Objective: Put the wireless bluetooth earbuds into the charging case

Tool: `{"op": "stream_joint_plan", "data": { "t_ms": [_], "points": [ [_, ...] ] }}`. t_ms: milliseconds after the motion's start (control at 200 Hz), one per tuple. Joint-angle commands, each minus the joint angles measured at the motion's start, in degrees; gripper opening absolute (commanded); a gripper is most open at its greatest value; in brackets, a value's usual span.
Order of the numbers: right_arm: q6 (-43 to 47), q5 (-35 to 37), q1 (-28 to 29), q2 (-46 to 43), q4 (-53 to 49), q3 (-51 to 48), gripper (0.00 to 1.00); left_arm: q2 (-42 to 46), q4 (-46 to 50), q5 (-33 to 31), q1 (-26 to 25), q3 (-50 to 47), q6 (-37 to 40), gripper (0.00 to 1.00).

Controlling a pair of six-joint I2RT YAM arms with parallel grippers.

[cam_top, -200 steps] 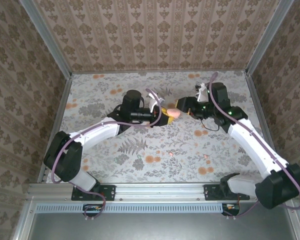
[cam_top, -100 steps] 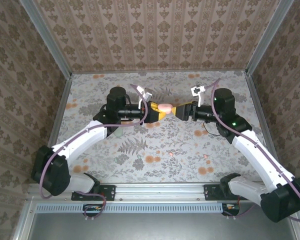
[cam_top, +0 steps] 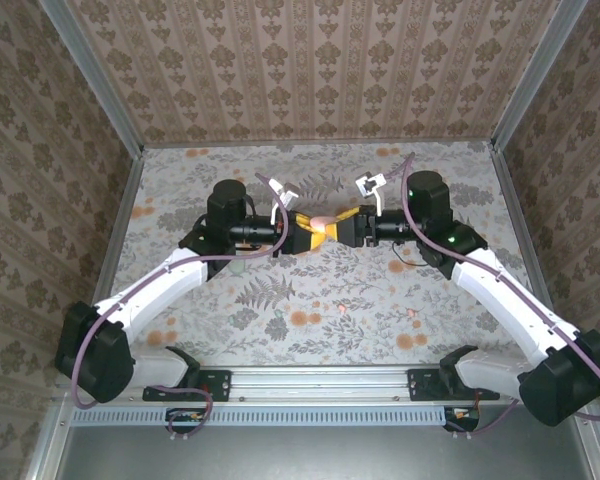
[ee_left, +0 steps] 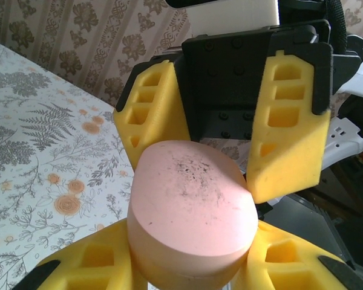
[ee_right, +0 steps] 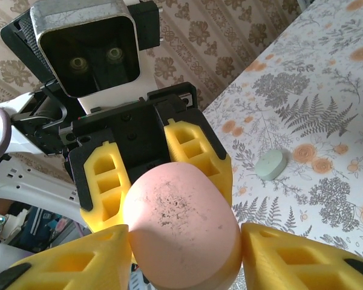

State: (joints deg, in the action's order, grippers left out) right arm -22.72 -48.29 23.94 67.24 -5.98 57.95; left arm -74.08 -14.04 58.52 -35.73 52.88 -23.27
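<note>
Pink and oval, the charging case [ee_left: 190,199] is held in the air above the middle of the table [cam_top: 180,180], somewhat nearer its far edge than its near edge. It is pinched between the yellow foam pads [ee_left: 94,263] of the left gripper [cam_top: 310,231], which is clamped tight on its lower part. The right gripper [cam_top: 341,222] is set nose to nose with the left one. Its own yellow pads [ee_right: 293,257] are placed at either side of the same case, one against it and the other just beside it. Whether they are pressing on the case cannot be told. Dark specks are seen on the flat face of the case, and no opening can be made out in it.

Two tiny pale pink earbuds [cam_top: 342,309] are seen lying on the flowered surface toward the table's near edge. The second earbud [cam_top: 415,313] is placed further toward the right edge. They are well apart from each other and from the case. A pale green disc [ee_right: 270,164] is seen flat on the table beside the left arm [cam_top: 170,285].
</note>
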Motion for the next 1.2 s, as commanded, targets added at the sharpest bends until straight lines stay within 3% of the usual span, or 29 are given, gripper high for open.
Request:
{"op": "stream_joint_plan", "data": {
  "t_ms": [0, 115, 235, 305, 500, 755, 935, 1195],
  "points": [
    [0.99, -0.05, 0.89, 0.83, 2.17, 1.81, 0.58, 1.66, -0.73, 3.94, -0.57, 0.02, -1.36, 0.0],
    [1.8, -0.33, 1.75, 0.81, 2.72, 1.72, 0.64, 2.22, -0.15, 4.06, -0.55, 0.12, -0.89, 0.0],
    [1.81, -0.35, 2.12, 1.28, 3.32, 1.64, 0.49, 3.86, -0.16, 3.86, -0.53, -0.93, -0.6, 0.0],
    [1.7, -0.91, 2.25, 1.78, 3.97, 1.72, 0.47, 5.11, -0.18, 3.45, -0.5, -1.92, -0.51, 0.0],
    [2.53, -1.63, 3.53, 1.28, 4.32, 0.79, 0.67, 7.1, -0.74, 3.18, -0.57, -3.33, -0.9, 0.0],
    [7.86, -1.41, 3.65, -1.33, -2.23, 0.52, 0.62, 7.99, -3.85, 3.26, -0.66, -5.58, -2.75, 0.0],
    [9.66, -1.3, 3.65, -1.5, -3.91, 0.79, 0.72, 8.04, -4.07, 3.68, -0.57, -5.87, -2.75, 0.0],
    [10.06, -0.48, 3.66, 0.85, -3.98, 2.3, 0.53, 6.17, -2.93, 5.68, -0.57, -4.46, -1.83, 0.0]
  ]
}}
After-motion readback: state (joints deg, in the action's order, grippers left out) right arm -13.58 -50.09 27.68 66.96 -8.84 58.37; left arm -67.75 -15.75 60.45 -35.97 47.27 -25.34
